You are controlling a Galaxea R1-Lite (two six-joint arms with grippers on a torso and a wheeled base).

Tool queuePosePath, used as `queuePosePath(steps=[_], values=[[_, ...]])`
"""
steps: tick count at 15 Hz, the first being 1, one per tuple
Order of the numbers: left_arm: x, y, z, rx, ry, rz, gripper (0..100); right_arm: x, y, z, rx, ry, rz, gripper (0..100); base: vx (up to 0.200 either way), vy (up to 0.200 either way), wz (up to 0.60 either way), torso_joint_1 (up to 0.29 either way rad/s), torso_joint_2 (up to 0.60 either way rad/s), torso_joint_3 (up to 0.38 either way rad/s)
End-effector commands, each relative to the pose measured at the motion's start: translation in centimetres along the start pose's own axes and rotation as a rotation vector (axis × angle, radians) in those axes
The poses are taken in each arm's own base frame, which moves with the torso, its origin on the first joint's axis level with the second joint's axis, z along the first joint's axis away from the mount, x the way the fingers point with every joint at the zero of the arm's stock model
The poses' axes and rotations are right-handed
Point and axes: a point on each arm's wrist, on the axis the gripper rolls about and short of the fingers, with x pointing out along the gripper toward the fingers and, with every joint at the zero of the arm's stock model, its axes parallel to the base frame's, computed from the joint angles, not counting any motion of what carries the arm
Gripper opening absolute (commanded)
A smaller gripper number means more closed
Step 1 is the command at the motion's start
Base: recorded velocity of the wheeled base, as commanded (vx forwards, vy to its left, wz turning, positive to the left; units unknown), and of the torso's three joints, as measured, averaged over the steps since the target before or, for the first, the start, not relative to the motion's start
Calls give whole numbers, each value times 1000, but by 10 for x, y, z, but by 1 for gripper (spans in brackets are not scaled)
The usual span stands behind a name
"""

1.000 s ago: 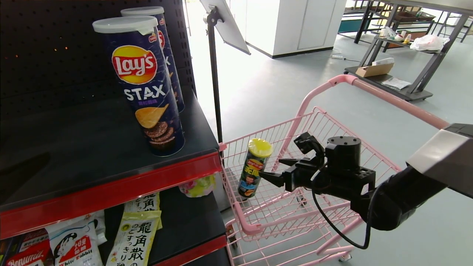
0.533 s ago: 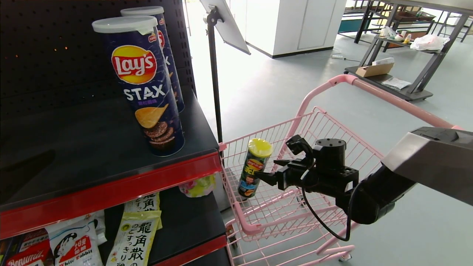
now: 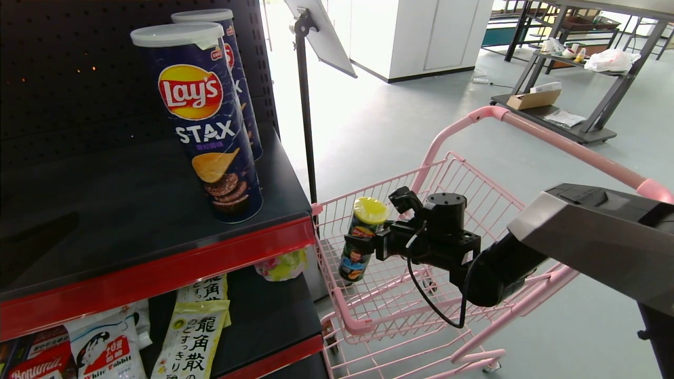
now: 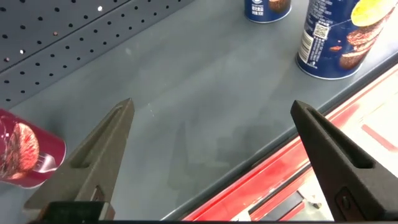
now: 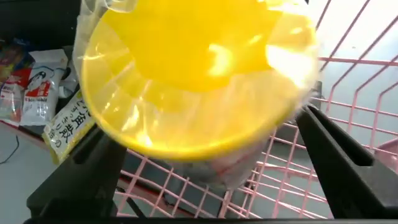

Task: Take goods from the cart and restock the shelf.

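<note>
cart: a pink wire cart (image 3: 476, 176) stands on the grey floor; i place everything else by it.
can: a slim can with a yellow lid (image 3: 370, 209) stands nearly upright inside the cart, in the basket corner closest to the shelf.
right gripper: my right gripper (image 3: 362, 243) is inside the cart at the can's upper half. its fingers are spread wide, one on each side of the can, and i cannot tell whether they touch it. from the wrist the yellow lid (image 5: 193, 74) sits between the two dark fingers (image 5: 348, 168).
shelf: a black shelf with a red front edge (image 3: 158, 263) stands against the cart's left side.
chip tubes: two tall blue chip tubes (image 3: 210, 126) stand upright on the top board, left of the cart, one behind the other.
left gripper: my left gripper (image 4: 211, 155) hangs over that top board, fingers fully apart and holding nothing.
snack bags: snack bags (image 3: 200, 331) lie on the lower board, left of the cart.
</note>
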Motion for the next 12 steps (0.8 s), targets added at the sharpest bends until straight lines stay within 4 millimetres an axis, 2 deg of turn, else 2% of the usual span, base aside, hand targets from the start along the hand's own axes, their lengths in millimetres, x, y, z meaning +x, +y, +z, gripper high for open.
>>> queuePosePath(steps=[1, 2, 3, 5, 8, 12], values=[[0, 0, -1, 4, 3, 0, 100, 11, 0, -7, 3, 6, 9, 100, 0, 0, 0, 0, 0, 0], [0, 0, -1, 11, 3, -2, 100, 16, -1, -9, 3, 4, 12, 100, 0, 0, 0, 0, 0, 0], [0, 0, -1, 11, 3, -2, 100, 19, -1, -12, 5, 7, 12, 0, 0, 0, 0, 0, 0, 0], [0, 0, -1, 11, 3, 0, 100, 18, -2, -11, 12, 5, 7, 0, 0, 0, 0, 0, 0, 0], [-1, 0, 0, 14, -2, 1, 100, 13, 1, 3, -15, -73, -16, 0, 0, 0, 0, 0, 0, 0], [-3, 0, 0, 14, -10, 3, 100, -29, 22, 38, -33, -115, -9, 0, 0, 0, 0, 0, 0, 0]])
